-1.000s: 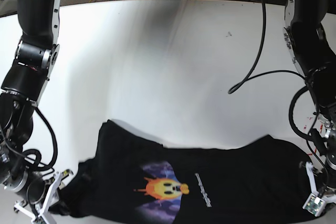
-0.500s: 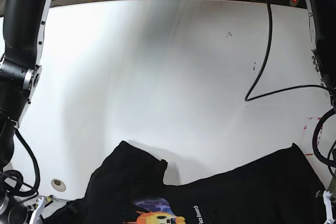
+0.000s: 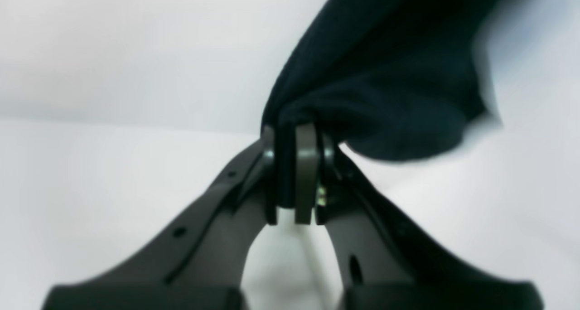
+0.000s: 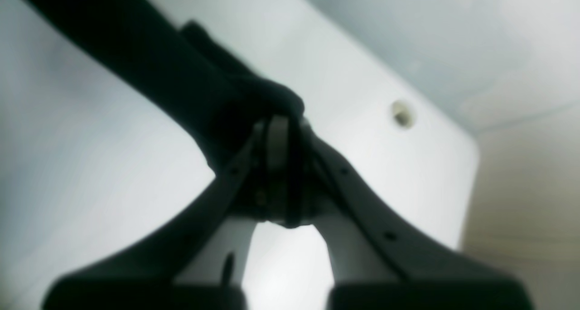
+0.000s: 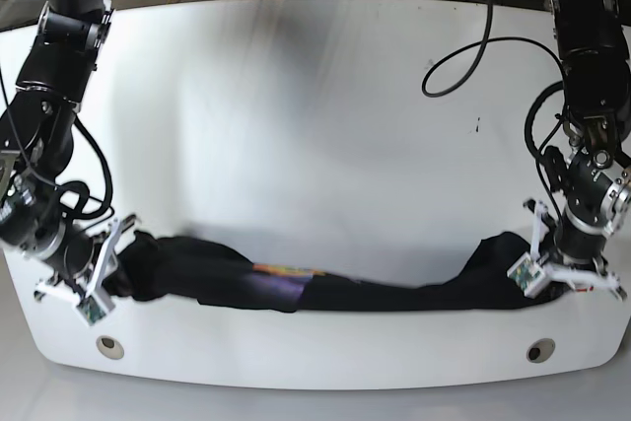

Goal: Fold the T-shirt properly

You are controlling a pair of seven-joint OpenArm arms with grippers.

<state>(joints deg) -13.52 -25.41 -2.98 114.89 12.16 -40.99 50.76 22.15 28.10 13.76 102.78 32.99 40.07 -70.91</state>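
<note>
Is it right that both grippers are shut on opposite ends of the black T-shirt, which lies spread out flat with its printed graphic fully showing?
Not quite. Both the left gripper and the right gripper are shut on opposite ends of the T-shirt, but it is not spread flat. The base view shows it pulled into a narrow bunched strip between them above the table, with only a sliver of the graphic showing.

bare table (image 5: 315,115) beyond t-shirt (image 5: 345,293)
</note>
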